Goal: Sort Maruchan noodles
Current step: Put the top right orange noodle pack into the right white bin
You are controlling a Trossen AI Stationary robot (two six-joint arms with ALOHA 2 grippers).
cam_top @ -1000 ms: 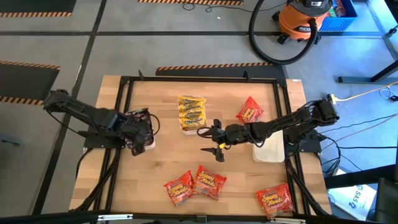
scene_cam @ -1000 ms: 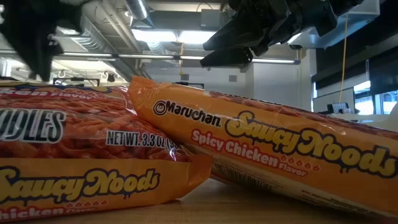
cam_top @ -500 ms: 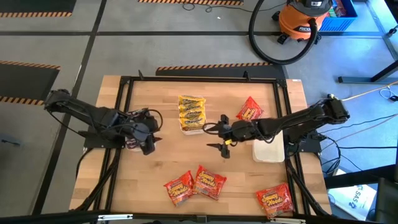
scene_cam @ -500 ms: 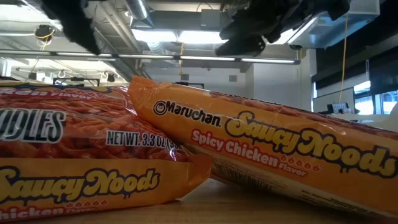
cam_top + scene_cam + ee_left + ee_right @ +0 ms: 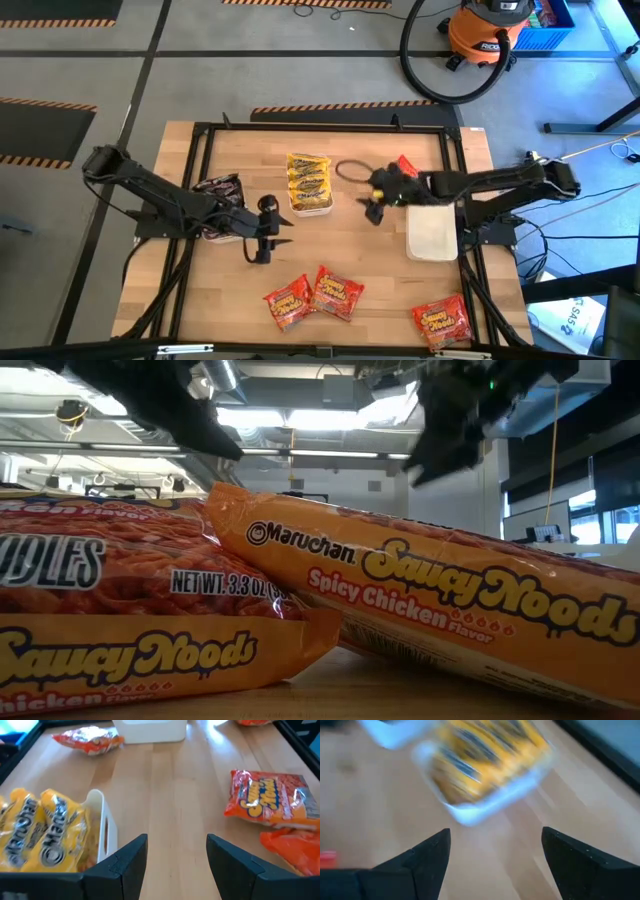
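Note:
Yellow Maruchan noodles lie stacked in a white tray at the table's far middle. Dark packets lie at the left. A red-orange packet shows partly behind my right arm. Three more red-orange packets lie flat near the front edge. My left gripper hovers open and empty over bare wood between the dark packets and the front pair. My right gripper hovers open and empty just right of the yellow stack.
A white tray stands at the right, under my right arm. A black frame runs round the work area. Bare wood lies in the table's middle. In the low view, two red-orange packets fill the foreground.
My left gripper has swung from the dark packets at the left toward the table's middle and near edge, rising a little and tipping up toward level. My right gripper has drawn back from the middle toward the far right, rising and turning. Both have stayed open.

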